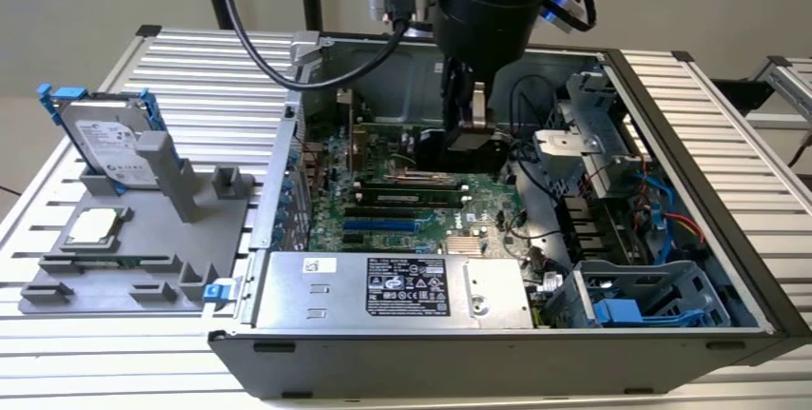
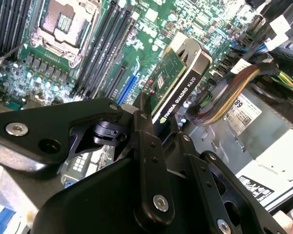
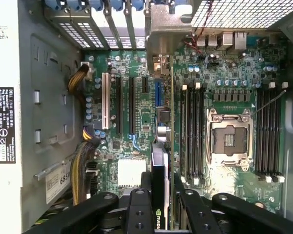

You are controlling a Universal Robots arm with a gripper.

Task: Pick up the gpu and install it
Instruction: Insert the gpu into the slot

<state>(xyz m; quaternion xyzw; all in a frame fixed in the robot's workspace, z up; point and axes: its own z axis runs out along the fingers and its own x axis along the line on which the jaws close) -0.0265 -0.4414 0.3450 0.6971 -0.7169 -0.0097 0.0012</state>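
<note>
Open computer case (image 1: 660,115) with the gripper (image 3: 162,192) lowered inside, its jaws closed on the gpu (image 3: 160,161), which hangs edge-down above the motherboard (image 3: 136,122). The descent lane is narrow, bounded by the memory slots (image 3: 190,131) on one side and the expansion slots (image 3: 118,105) (all unoccupied) on the other. Cable bundle (image 2: 224,95), power supply (image 1: 387,288) and drive cage (image 1: 653,301) crowd the remaining interior.

An open computer case (image 1: 710,267) lies on the desk (image 1: 724,96), with the motherboard (image 1: 419,210) flat inside it. The power supply (image 1: 394,291) sits at the case's near edge. The gpu (image 2: 178,90) hangs on edge above the motherboard, between the jaws. At the exterior view's left, outside the case, a holder (image 1: 127,258) carries a hard drive (image 1: 108,139) standing upright.
</note>
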